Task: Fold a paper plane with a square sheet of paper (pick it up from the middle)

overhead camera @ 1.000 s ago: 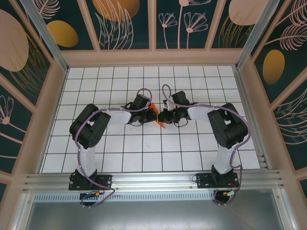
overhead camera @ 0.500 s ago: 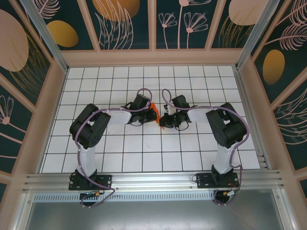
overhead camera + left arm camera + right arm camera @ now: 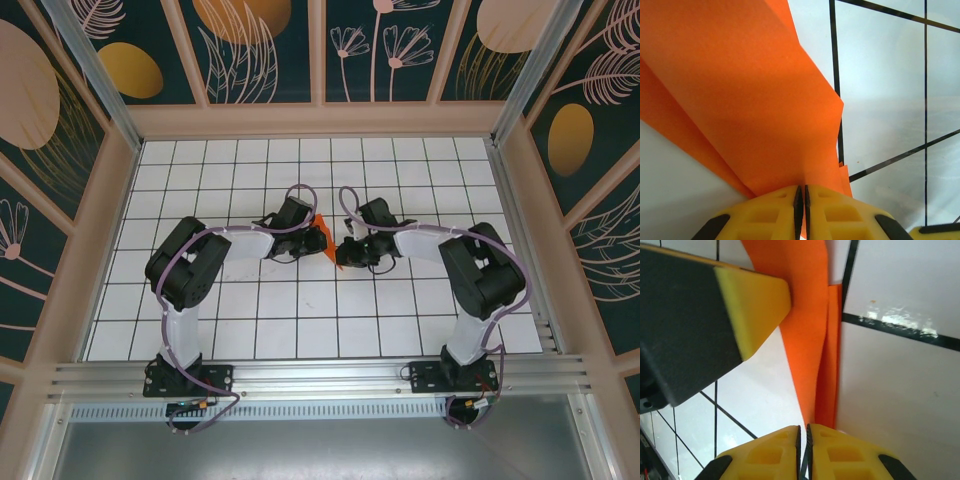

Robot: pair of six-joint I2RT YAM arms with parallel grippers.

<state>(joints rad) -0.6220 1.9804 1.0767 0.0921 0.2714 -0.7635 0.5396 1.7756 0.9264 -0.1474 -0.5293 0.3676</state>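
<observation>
Near the middle of the white gridded table, the orange sheet of paper, already folded into layers, is found between the two arms, whose wrists are brought close together. From above, a pointed piece of the sheet is seen just beside the left gripper, and a thin sliver is seen at the right gripper; the rest is hidden by the wrists.

At the left wrist, the yellow fingertips of the left gripper are pressed together, with no more than a hairline slit left between them, and the sheet is pinched in that slit. From the jaws the paper is fanned upward and to the left in several layers. Its stepped right edge is laid across a black grid line of the table.

At the right wrist, the yellow fingertips of the right gripper are likewise drawn almost together. A narrow folded strip of the sheet is run down from the top of that view to these tips, and its lower end is met at the slit and the right-hand finger. Whether the strip is actually nipped between the jaws cannot be told. One black-and-yellow finger of the left gripper is seen at the upper left, its yellow tip laid over the strip's left edge.
</observation>
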